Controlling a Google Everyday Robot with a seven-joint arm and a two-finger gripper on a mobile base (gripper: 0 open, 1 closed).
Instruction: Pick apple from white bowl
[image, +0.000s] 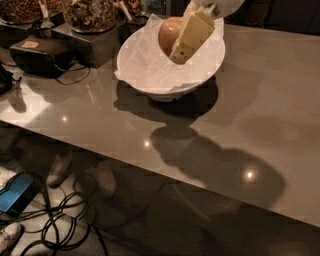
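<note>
Gripper (176, 44) hangs over the far side of the white bowl (167, 90), clamped on the apple (168, 31). Apple sits at rim height above the paper lining (145, 60). Bowl stands on grey table (270, 100), nut dishes (90, 12) far left.

We note the gripper (184, 42), pale yellow, coming down from the top edge over the white bowl (135, 70), touching the right side of the apple (168, 31). The apple sits high, near the bowl's far rim, above crumpled white paper (150, 65). The bowl stands on a grey table (260, 100). Behind it, to the left: dishes of nuts (90, 12), a black case (42, 52). On the floor below we see black cables (60, 227) and a blue object (15, 192)
</note>
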